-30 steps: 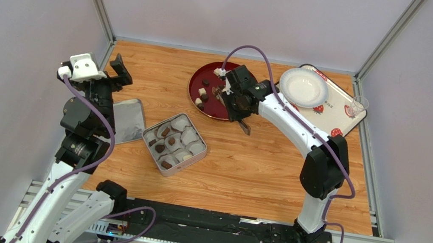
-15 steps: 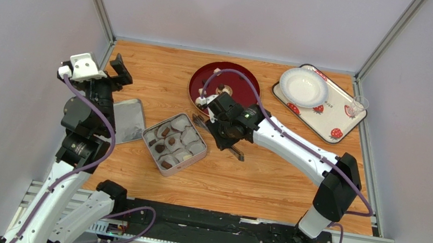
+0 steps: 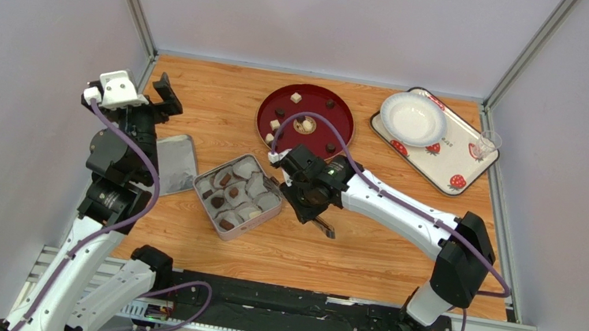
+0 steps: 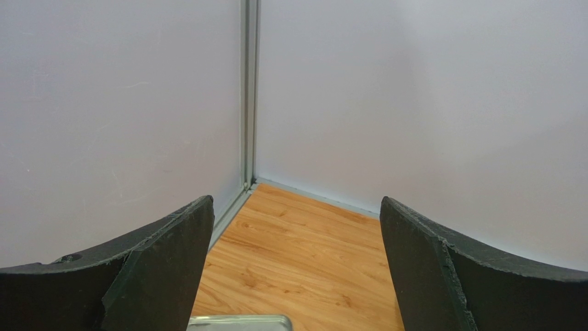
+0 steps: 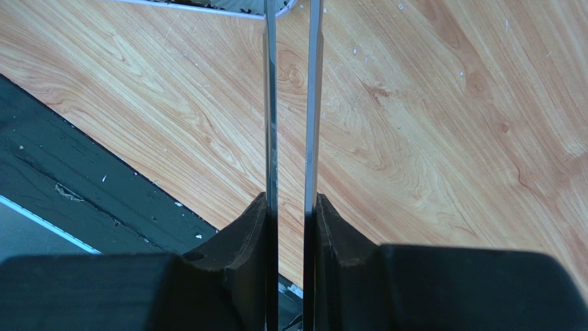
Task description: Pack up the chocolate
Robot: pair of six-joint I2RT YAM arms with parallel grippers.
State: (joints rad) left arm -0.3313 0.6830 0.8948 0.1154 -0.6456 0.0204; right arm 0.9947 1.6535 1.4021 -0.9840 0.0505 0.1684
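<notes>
Tongs (image 5: 270, 103) in right tool (image 5: 291, 207) near tin's (image 3: 209, 209) rim.

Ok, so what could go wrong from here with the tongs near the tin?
The right hand is shut on the tongs, but their tips leave the wrist view, so a pinched piece cannot be confirmed; one might drop on the table. The tips are close to the rim of the tin and may nudge it.

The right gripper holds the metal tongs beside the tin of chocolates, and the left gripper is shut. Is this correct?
Not quite: the left gripper is open, its jaws wide apart with nothing between them, as the left wrist view shows. The right gripper does hold the metal tongs beside the tin.
</notes>
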